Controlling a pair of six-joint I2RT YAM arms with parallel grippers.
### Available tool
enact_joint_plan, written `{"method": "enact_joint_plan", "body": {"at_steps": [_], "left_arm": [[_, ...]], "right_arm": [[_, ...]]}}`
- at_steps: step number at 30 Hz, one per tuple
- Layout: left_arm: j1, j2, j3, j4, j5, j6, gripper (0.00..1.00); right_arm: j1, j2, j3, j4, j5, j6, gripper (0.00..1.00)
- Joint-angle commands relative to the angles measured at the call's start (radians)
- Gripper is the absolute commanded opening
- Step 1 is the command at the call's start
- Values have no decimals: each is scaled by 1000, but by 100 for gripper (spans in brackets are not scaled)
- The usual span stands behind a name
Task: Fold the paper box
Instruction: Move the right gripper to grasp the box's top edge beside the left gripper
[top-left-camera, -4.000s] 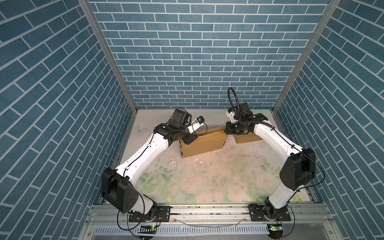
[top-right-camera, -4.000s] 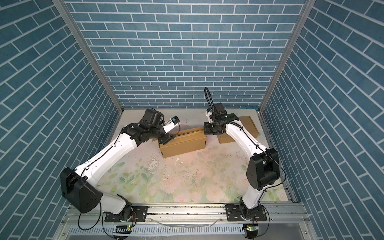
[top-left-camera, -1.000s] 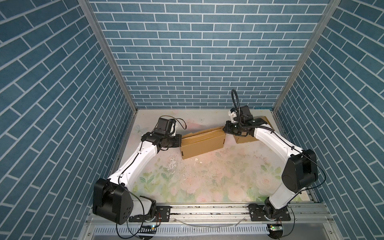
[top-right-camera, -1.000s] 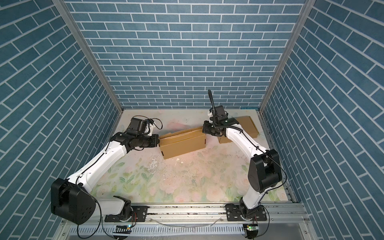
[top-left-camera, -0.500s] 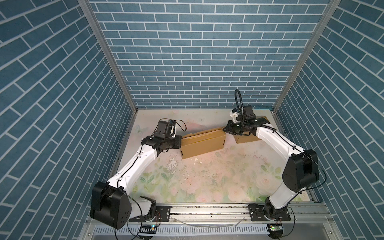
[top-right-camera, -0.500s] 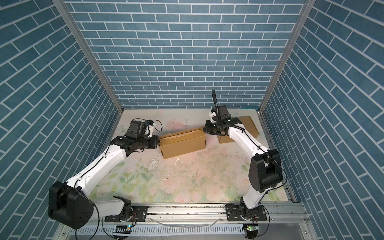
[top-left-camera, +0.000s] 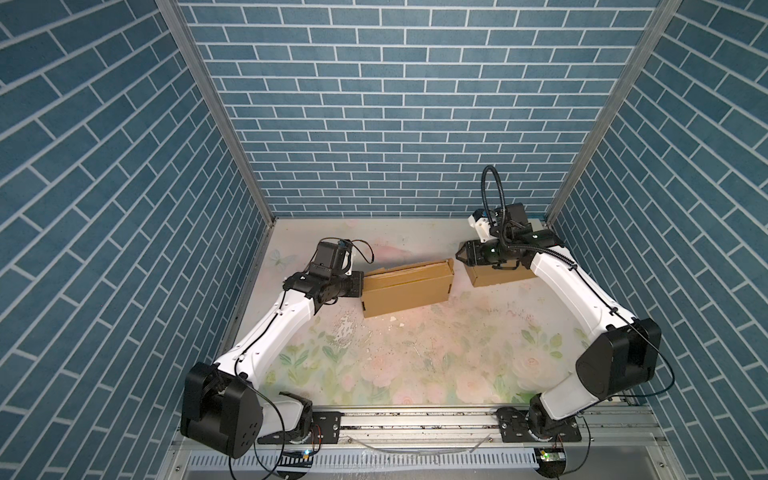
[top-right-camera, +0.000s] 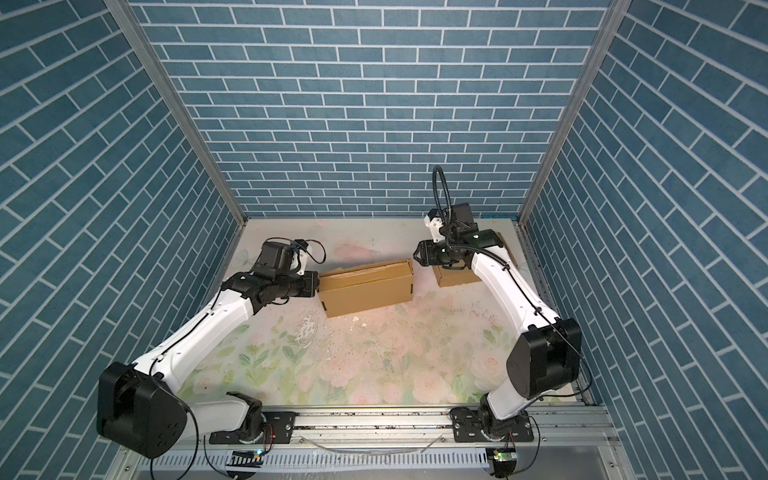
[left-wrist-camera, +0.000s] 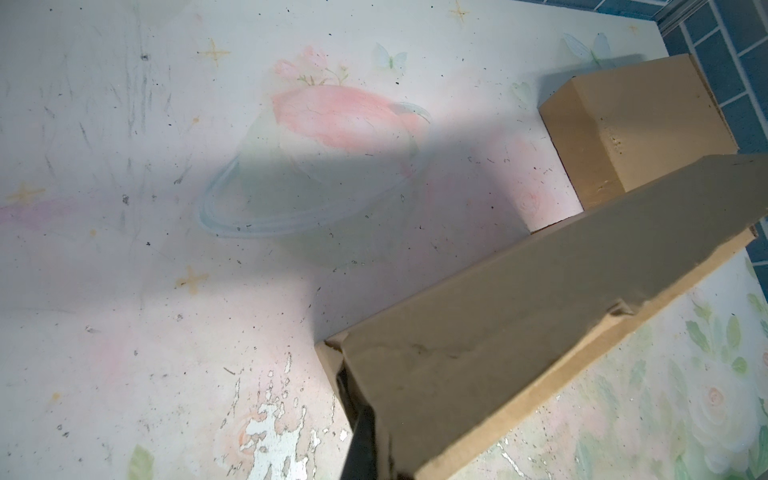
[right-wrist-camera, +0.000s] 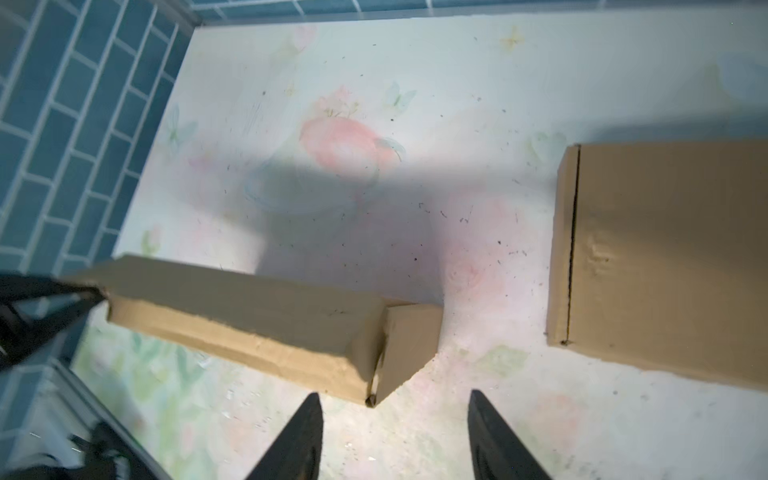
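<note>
Since one second ago the right pincer (top-left-camera: 459, 259) has opened and drawn back from the right end of the paper box (top-left-camera: 407, 291); the box itself has not shifted. The paper box lies in the far middle of the surface (top-left-camera: 415, 353), long axis running left to right, top panel folded down, and both top views show it closed. The left pincer (top-left-camera: 358, 286) is at the left end of the box, jaws together, tips against the end face. The left wrist view shows one dark finger (left-wrist-camera: 361, 432) beside the end flap; whether any cardboard is pinched cannot be determined. The right pincer stands near the upper right corner of the box without touching it. In the right wrist view the right pincer (right-wrist-camera: 395, 395) has its jaws apart with nothing between them, and the box's end flap is just ahead. A second cardboard box (top-left-camera: 490, 279) lies near the right end, partly under the right arm.
</note>
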Motion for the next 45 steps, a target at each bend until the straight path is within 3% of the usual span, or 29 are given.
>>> {"method": "enact_joint_plan", "body": {"at_steps": [1, 6, 14, 21, 30, 45], "left_arm": [[-13, 31, -33, -84, -2, 12, 1], [-22, 34, -31, -82, -6, 14, 2], [-33, 48, -25, -84, -11, 20, 2], [-33, 47, -25, -86, -12, 31, 1], [-33, 46, -27, -87, -8, 39, 1], [-33, 23, -19, -74, 51, 51, 6]], "right_arm": [[84, -23, 27, -16, 179, -467, 63], [232, -37, -37, 97, 232, -842, 82], [347, 42, -17, 139, 216, -1025, 87], [379, 108, 16, 123, 216, -1058, 88], [417, 133, -41, 271, 297, -1089, 86], [466, 136, -185, 321, 344, -1014, 53]]}}
